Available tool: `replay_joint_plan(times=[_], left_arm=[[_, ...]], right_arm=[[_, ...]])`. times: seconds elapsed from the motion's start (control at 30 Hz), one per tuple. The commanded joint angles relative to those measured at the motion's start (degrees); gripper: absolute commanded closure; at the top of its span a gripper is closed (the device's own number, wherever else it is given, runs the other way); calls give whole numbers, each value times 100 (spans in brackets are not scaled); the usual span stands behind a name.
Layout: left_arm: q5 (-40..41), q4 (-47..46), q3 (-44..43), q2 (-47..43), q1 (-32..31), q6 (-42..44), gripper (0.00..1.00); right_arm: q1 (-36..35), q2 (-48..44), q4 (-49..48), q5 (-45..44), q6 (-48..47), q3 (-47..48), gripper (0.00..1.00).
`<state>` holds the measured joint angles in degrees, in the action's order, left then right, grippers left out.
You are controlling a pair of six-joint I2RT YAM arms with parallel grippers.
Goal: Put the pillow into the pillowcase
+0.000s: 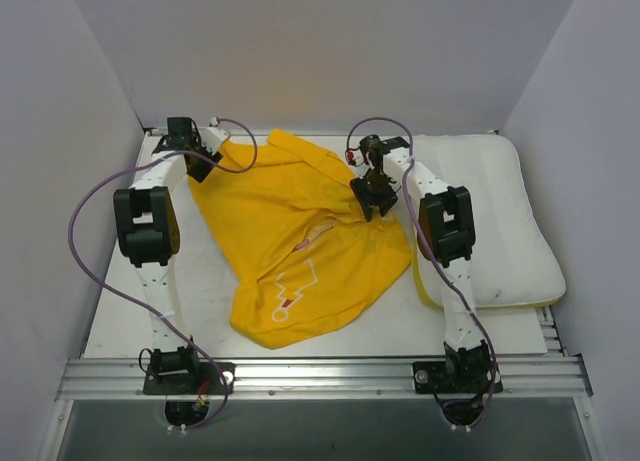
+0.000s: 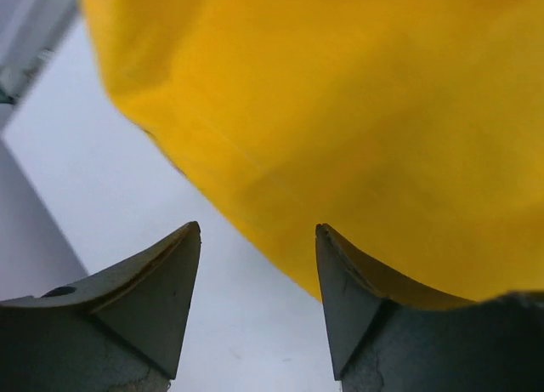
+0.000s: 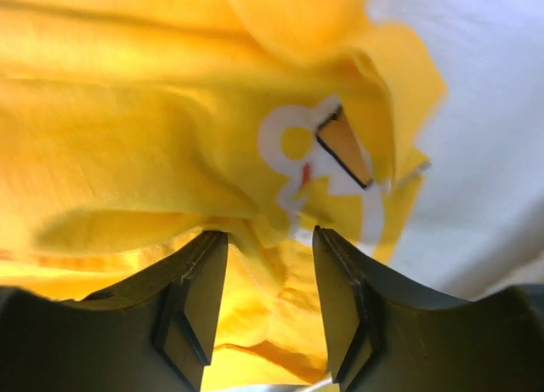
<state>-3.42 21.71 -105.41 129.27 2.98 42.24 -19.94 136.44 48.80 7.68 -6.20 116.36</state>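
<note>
White-walled booth [image 1: 320, 51]; pale counter [image 1: 200, 301] with a metal rail [image 1: 330, 373] along the near edge. Pillowcase [image 1: 305, 231]: bright yellow, crumpled, white-outlined print showing, lying limp and unfilled between the two claws. Pillow [image 1: 505, 216]: white, yellow-edged, wholly outside the case, just beyond the right claw [image 1: 375, 196] on its outer side; near rim touching or overlapped by the cloth's margin, which of the two unclear. Left claw [image 2: 257, 229]: released, jaws apart, nothing between them, hem of the case just ahead and lying beyond one finger. Right claw: released as far as visible, jaws parted, straddling a bunched fold beside a printed patch, not clenched on it. Progress, by judgement: no part of the insertion done; mouth of the case not spread, pillow not lifted; whole stuffing step left. Room: narrow strip of bare counter ahead of the left claw before the wall; pillow close against the wall outboard of the right claw; freest ground behind both claws, toward the bases.
</note>
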Motion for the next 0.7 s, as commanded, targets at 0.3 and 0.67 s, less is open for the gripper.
replay_joint_plan(times=[0.3,0.67], left_arm=[[-1,1159,2838,-1157,386,443,49],[-972,3476,4847,-4102,1995,1329,43]], right_arm=[[-26,-2374,622,1033,22,-1816,52],[-370,-1544,280,1158,13,-2746,59]])
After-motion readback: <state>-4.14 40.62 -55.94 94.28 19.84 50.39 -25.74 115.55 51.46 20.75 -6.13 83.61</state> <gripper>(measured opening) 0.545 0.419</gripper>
